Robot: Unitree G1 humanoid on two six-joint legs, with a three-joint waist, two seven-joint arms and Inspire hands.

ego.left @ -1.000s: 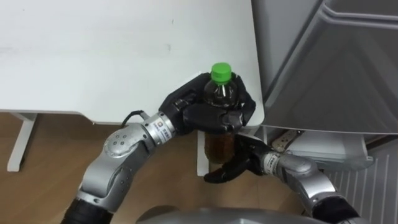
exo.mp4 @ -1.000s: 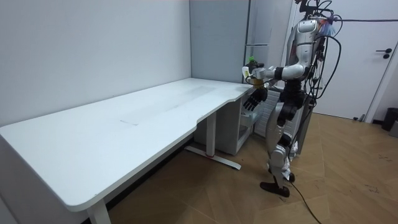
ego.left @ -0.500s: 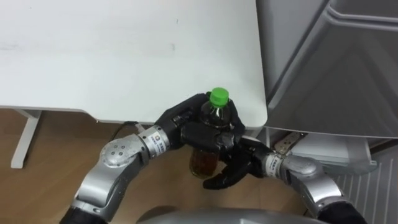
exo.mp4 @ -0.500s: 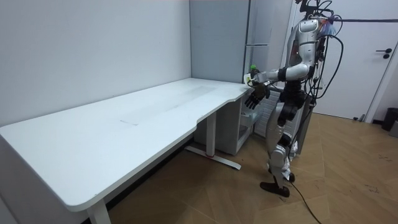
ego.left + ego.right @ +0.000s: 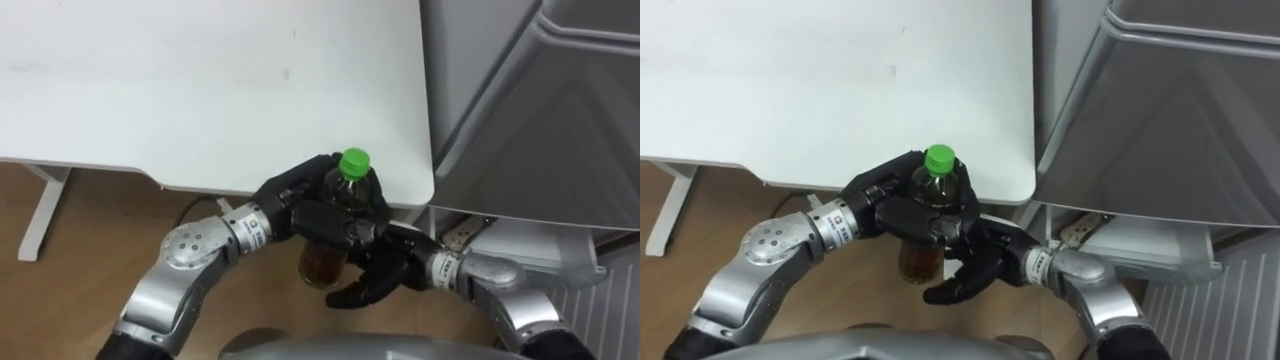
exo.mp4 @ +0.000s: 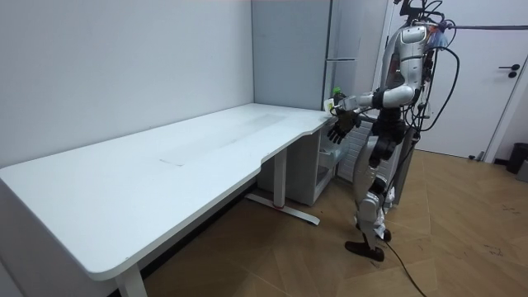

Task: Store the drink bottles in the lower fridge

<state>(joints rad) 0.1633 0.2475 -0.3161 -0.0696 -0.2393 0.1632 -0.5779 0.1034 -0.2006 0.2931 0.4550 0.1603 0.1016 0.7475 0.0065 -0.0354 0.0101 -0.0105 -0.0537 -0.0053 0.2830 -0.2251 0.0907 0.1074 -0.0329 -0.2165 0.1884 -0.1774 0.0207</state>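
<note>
Whereas a second ago it was held up over the corner of the white table (image 5: 200,90), the bottle (image 5: 348,182) now hangs lower, just off the table's near edge and over the wooden floor. The left hand (image 5: 300,208) is wrapped tightly around its middle, as it was before. The right hand (image 5: 378,282) is beside the bottle's lower part, with its fingers loosely spread and gripping nothing. The table and the grey fridge (image 5: 540,110) on the right have barely shifted.

The left hand covers most of the bottle, leaving only the green cap, the shoulder and the brown lower part showing. I cannot tell whether the right hand touches the bottle's base. The picture edge cuts off the fridge's lower part.
</note>
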